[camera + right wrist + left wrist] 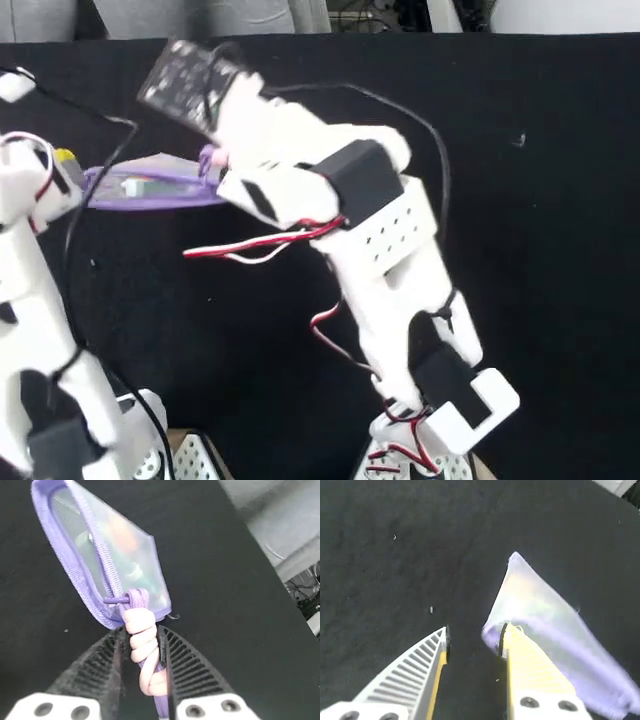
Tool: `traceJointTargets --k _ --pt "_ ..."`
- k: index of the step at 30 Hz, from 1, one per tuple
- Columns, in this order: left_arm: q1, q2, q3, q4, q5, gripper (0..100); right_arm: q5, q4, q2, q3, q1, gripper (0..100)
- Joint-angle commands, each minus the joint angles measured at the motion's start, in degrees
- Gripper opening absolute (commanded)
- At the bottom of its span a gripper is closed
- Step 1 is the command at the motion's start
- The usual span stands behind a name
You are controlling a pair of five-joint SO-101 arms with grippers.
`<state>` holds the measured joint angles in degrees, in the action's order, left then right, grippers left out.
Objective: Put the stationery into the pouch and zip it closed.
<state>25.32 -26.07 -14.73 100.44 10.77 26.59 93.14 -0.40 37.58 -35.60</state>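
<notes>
Because the right gripper [140, 637] pinches only the knotted pull cord [139, 625], a hard tug could drag the whole pouch [100, 565] along instead of zipping it shut. Farther off, the left gripper [474, 630] stands spread at the pouch's other end, clamping nothing, so the pouch hangs in the air unanchored.

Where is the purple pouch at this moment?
In the high view the pouch is above the left of the table, between both arms. The right pincer grips its zipper cord; the open left pincer is at its other end.
</notes>
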Motion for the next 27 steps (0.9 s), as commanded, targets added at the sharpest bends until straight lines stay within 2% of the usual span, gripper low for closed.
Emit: traceJointTargets --k 1,6,9,15,19,27 --pt "-2.95 -4.75 3.82 0.44 -3.25 19 -1.41 -2.55 -0.22 3.12 2.20 1.1" --pt "-10.59 -8.53 12.53 0.00 -5.10 19 -1.41 -2.55 -0.57 3.12 2.29 1.1" --pt "-14.02 -8.97 17.98 -5.36 -4.75 19 -1.41 -1.76 -0.66 3.82 2.29 1.1" --pt "-14.55 -9.23 30.02 -22.51 -4.57 19 -1.05 7.30 -0.57 12.88 1.85 1.1" --pt "-14.55 -9.23 35.38 -31.38 -1.76 19 -1.05 8.18 -0.66 13.32 2.02 1.1" --pt "-14.46 -9.23 41.36 -41.49 2.73 19 4.31 8.09 -0.66 3.38 -4.84 1.1"
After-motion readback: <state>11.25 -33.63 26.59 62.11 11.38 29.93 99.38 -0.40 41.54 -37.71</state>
